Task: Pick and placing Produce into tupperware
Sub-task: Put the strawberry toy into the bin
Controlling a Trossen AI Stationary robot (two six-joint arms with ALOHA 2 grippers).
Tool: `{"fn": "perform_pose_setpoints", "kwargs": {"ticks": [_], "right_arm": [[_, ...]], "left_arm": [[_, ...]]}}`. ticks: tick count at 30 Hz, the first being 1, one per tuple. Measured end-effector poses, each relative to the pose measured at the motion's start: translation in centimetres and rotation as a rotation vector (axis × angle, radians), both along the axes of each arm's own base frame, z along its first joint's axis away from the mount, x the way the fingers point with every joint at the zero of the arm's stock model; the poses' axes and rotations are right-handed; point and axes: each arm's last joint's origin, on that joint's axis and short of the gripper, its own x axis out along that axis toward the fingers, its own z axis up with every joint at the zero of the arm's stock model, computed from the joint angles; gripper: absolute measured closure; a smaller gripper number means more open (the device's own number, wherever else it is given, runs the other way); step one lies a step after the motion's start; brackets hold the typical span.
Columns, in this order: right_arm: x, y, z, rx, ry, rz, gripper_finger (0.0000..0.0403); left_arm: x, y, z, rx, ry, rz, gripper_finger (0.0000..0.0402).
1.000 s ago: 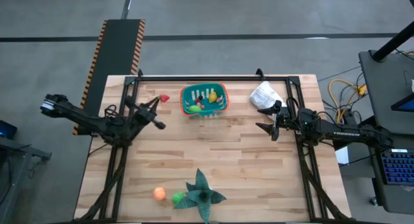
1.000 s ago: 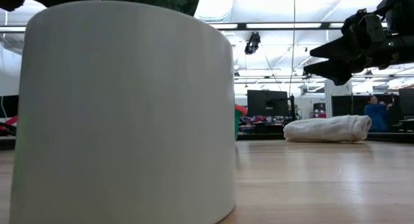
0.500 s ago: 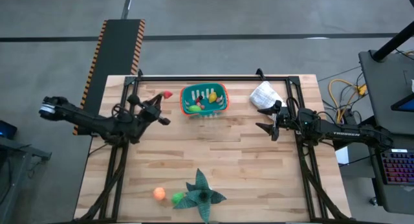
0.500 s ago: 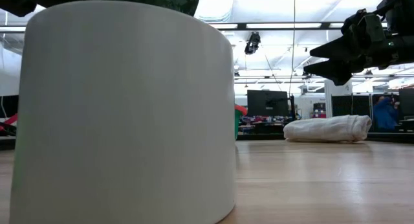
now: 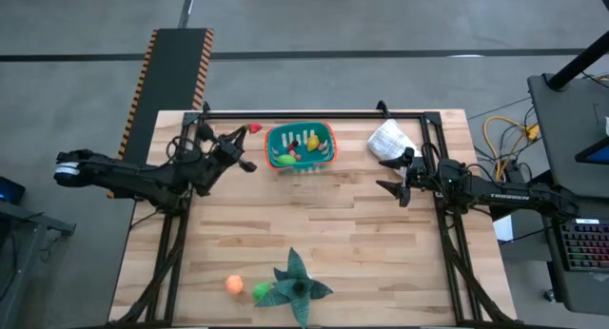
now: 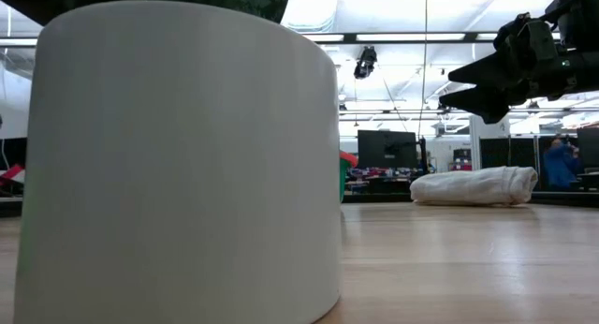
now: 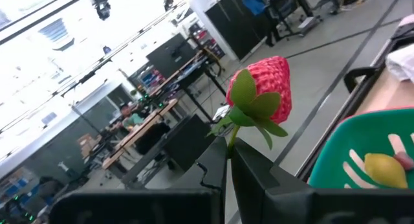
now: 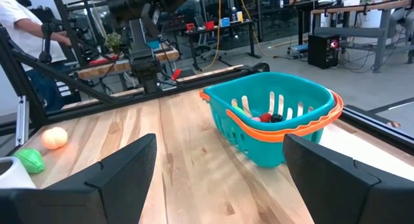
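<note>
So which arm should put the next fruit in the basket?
The left one. Its pincer is shut on a toy strawberry right beside the teal basket, while the right pincer hangs open and empty.

Left hand (image 5: 249, 131) carried strawberry (image 5: 253, 128) closer to tupperware (image 5: 301, 145)

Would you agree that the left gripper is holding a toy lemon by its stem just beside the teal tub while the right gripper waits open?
Not quite: the left gripper holds a red toy strawberry by its green stem, not a lemon, as the left wrist view shows. The rest stands: it is just beside the teal tub, and the right gripper waits with fingers open.
</note>
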Motion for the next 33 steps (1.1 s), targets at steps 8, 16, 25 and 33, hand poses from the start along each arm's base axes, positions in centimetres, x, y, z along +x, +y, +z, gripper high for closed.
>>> {"fn": "perform_pose_setpoints", "kwargs": {"ticks": [8, 16, 25, 33], "right_arm": [[0.0, 0.0, 0.0, 0.0, 0.001, 0.0, 0.0076], [0.0, 0.0, 0.0, 0.0, 0.002, 0.0, 0.0076], [0.0, 0.0, -0.1, -0.001, 0.006, 0.001, 0.0076], [0.0, 0.0, -0.1, -0.001, 0.006, 0.001, 0.0076]], "left_arm": [[2.0, 2.4, 0.6, 0.012, 0.046, -0.027, 0.0401], [4.5, 5.7, 0.9, -0.131, 0.165, -0.132, 0.0401], [7.1, 9.9, 1.7, -0.303, 0.342, -0.194, 0.0401], [9.5, 12.7, 2.7, -0.434, 0.482, -0.317, 0.0401]]}}
